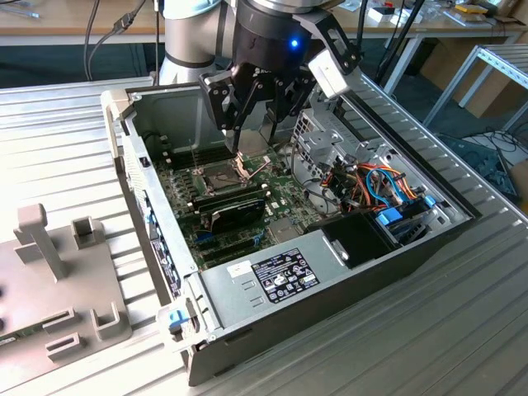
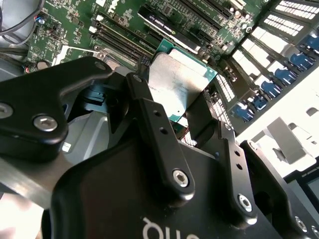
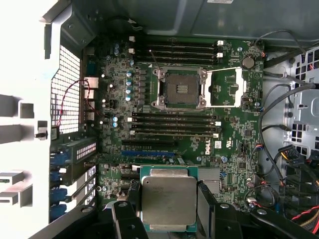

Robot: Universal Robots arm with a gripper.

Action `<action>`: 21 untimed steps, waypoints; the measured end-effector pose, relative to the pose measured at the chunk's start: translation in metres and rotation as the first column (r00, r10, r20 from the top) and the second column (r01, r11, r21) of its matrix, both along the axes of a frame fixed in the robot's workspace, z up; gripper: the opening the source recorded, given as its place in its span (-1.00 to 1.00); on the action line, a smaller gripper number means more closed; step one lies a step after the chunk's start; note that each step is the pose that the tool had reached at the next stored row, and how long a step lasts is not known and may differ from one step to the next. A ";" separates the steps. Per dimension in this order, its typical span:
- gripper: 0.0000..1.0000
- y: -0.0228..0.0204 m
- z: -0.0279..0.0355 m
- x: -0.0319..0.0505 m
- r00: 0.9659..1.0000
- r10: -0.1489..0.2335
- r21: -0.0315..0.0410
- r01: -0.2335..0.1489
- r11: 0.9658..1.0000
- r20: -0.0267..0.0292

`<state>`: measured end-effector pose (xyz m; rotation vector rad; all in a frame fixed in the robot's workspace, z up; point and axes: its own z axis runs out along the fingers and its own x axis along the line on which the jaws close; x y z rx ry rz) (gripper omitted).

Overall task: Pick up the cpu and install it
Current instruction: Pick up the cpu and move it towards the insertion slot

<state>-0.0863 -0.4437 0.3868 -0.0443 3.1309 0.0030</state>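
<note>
gripper point(image 2: 178, 112) clamped on cpu point(image 2: 182, 82), opposite edges pinched between fingers point(image 2: 154, 124). Chip flat, hovering above motherboard point(image 3: 234, 144) inside open case point(image 1: 124, 140).
Cpu probably light, rigid, thin. Metal lid looks slick, underside contacts likely fragile, so edge grip suits, no face pressure.
Socket point(image 3: 179, 88) empty, frame looks swung open, well apart from chip in first wrist view.
In the way: memory slots point(image 3: 174, 127) flank socket, black expansion card point(image 1: 235, 210) on its near side, cable bundle point(image 1: 371, 186) toward exterior view's right.

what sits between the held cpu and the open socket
In the first wrist view, black memory slots lie between the cpu and the socket.
</note>
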 end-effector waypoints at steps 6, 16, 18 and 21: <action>0.09 0.0005 -0.0008 0.0002 1.000 0.000 0.000 0.000 1.000 0.000; 0.09 0.0007 -0.0046 0.0005 1.000 0.000 0.000 0.000 1.000 0.000; 0.09 0.0007 -0.0048 0.0004 1.000 0.000 0.000 0.000 1.000 0.000; 0.09 0.0007 -0.0049 0.0005 1.000 0.000 0.000 0.000 1.000 0.000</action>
